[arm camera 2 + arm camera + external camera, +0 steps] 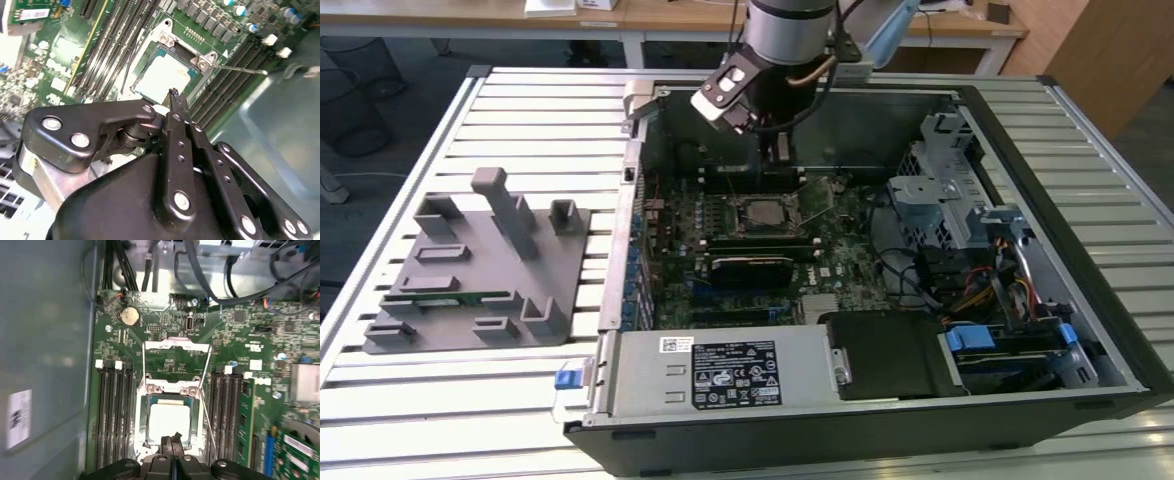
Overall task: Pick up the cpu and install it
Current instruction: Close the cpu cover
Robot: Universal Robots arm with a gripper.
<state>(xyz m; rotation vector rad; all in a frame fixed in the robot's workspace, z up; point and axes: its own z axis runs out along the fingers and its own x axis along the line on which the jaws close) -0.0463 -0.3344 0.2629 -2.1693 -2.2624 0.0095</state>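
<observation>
Cpu: the small flat square chip with a shiny silver-grey metal top (169, 422) lies level in its socket on the green motherboard (240, 340). In the exterior view it is at about ten o'clock from the middle of the open black computer case (1107, 330).
Gripper: the black two-finger gripper (172, 438) hovers over the chip's near edge. Its jaws are pressed together and seem to hold nothing, though whether the tips touch the lid is hard to tell.
Handling: probably light, stiff and slick on top, with a delicate underside. It is best gripped by two opposite rim edges and kept flat.
Edges: the hinged silver metal load frame (176, 352) lies swung open just beside the socket. A thin wire lever (207, 410) runs along one side of it. Rows of long black memory slots (114, 410) flank it on both sides.
Room: open air straight above the socket; the grey steel case wall (45, 340) is near beyond one slot row.
Elsewhere: the grey plastic fixture tray (480, 270) sits at nine o'clock of the case, well apart.
</observation>
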